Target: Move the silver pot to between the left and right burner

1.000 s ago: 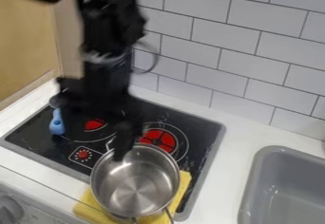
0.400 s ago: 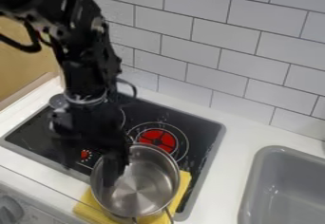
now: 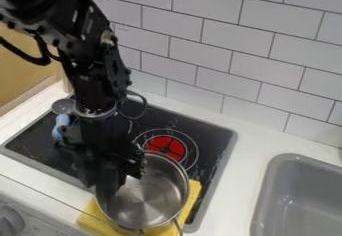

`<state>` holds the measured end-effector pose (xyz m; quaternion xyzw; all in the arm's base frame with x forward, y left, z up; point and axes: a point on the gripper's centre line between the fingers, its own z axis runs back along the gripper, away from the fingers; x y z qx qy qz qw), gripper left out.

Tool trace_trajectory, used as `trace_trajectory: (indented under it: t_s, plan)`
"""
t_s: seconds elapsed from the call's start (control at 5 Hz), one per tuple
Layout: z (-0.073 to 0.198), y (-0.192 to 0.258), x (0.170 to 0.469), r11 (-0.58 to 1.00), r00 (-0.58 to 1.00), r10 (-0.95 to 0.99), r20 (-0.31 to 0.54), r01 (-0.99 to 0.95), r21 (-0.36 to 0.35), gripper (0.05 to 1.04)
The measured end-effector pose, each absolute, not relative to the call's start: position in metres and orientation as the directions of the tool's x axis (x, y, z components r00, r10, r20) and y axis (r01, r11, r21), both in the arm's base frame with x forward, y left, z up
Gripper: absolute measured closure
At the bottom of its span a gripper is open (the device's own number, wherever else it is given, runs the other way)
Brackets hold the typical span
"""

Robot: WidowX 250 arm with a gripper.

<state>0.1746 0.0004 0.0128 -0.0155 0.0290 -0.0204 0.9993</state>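
Camera view: silver pot (image 3: 152,197) over yellow cloth (image 3: 194,192), seven o'clock from the red burner (image 3: 165,146); my gripper (image 3: 111,182) at the pot's ten o'clock, presumably for rim-grasping; opening and hold I can't tell.

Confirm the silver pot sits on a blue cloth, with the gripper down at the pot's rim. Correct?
Cloth colour is wrong: the camera view shows a yellow cloth under the silver pot. The gripper is down at the pot's rim, as you said.
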Motion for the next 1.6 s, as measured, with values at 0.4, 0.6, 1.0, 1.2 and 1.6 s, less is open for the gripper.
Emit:
trace_trajectory:
  t_s: [0.4,0.6,1.0,1.2,1.6]
  plan:
    - [0.010,-0.001,0.178,1.000,0.997,-0.014,-0.074,0.012,-0.025,1.001]
    - [0.019,-0.005,0.174,0.999,0.996,-0.001,-0.084,-0.003,-0.046,1.013]
    - [0.054,-0.011,0.196,0.986,0.997,0.062,-0.049,-0.068,-0.150,1.029]
    - [0.063,-0.016,0.213,0.978,0.996,0.086,-0.002,-0.085,-0.193,1.030]
    - [0.052,0.010,0.261,0.942,0.959,0.281,-0.031,-0.282,-0.184,1.030]
